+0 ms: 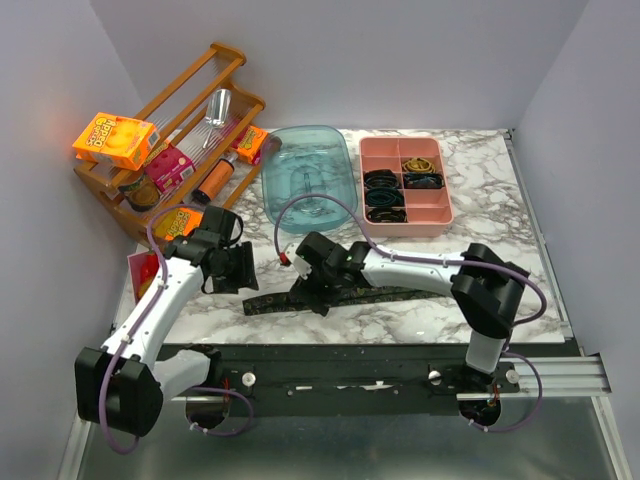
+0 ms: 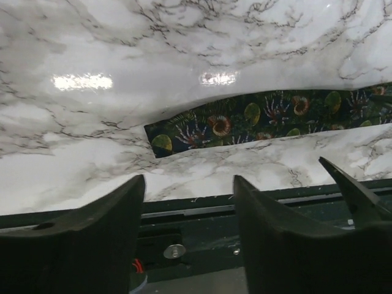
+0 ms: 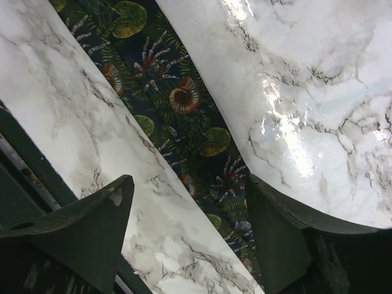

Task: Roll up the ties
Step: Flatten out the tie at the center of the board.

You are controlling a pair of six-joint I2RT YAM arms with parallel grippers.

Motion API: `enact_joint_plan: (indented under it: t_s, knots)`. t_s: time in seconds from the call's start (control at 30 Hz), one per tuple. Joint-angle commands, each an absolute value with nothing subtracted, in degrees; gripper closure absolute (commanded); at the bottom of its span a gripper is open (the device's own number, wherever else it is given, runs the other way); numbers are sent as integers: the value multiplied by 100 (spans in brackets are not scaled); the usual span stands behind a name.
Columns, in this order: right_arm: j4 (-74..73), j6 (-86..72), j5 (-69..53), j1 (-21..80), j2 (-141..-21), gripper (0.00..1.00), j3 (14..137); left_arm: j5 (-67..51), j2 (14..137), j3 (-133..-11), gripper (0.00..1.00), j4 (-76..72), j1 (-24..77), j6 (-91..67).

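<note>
One tie [image 1: 385, 295] lies flat and unrolled along the near edge of the marble table, dark fabric printed with green leaves and orange shells. Its blunt left end [image 2: 162, 141] shows in the left wrist view, and the band [image 3: 177, 104] runs diagonally through the right wrist view. My left gripper [image 1: 245, 275] hovers just left of that end, open, with nothing between its fingers [image 2: 188, 184]. Over the tie's middle my right gripper [image 1: 315, 283] stands open, its fingers [image 3: 188, 184] straddling the band and bare marble. Several rolled ties [image 1: 385, 195] fill compartments of the pink tray.
The pink divided tray [image 1: 440, 215] stands at the back right, with a teal plastic bin [image 1: 345, 190] beside it. A wooden rack [image 1: 225, 55] with orange snack boxes [image 1: 113, 140] occupies the back left. The table's black front rail [image 2: 269, 202] runs just below the tie.
</note>
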State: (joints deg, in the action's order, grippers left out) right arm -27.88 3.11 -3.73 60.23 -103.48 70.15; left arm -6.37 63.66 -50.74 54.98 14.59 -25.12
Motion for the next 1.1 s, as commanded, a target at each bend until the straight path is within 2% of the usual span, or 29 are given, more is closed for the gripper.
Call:
enact_joint_plan:
  t_s: [0.0,0.07,0.1,0.2,0.23,0.67,0.77,0.8,1.07]
  knots:
    - [-2637,465,-44,6108,-10669,16,7259,-1518,6012,-4607,58,5133,1433,-3013]
    - [-2602,501,-35,6126,-10757,15,7312,-1696,5924,-4334,71,4949,1433,-3128]
    - [-2575,527,148,6135,-10767,15,7330,-1757,5898,-4263,84,4913,1450,-3207]
    - [-2497,554,403,6205,-10819,15,7339,-1714,5880,-4148,98,4896,1450,-3269]
    - [-2470,562,474,6231,-10837,15,7339,-1714,5871,-4140,100,4896,1450,-3313]
    - [-2119,448,554,6381,-10547,24,6654,-1626,6012,-4131,100,4597,1512,-3718]
    - [-2074,404,571,6390,-10494,27,6557,-1556,6099,-4192,100,4597,1512,-3674]
    - [-2048,396,571,6390,-10485,32,6531,-1538,6126,-4201,100,4605,1512,-3648]
    - [-1943,325,826,6416,-10406,41,6451,-1389,6205,-4236,100,4597,1512,-3656]
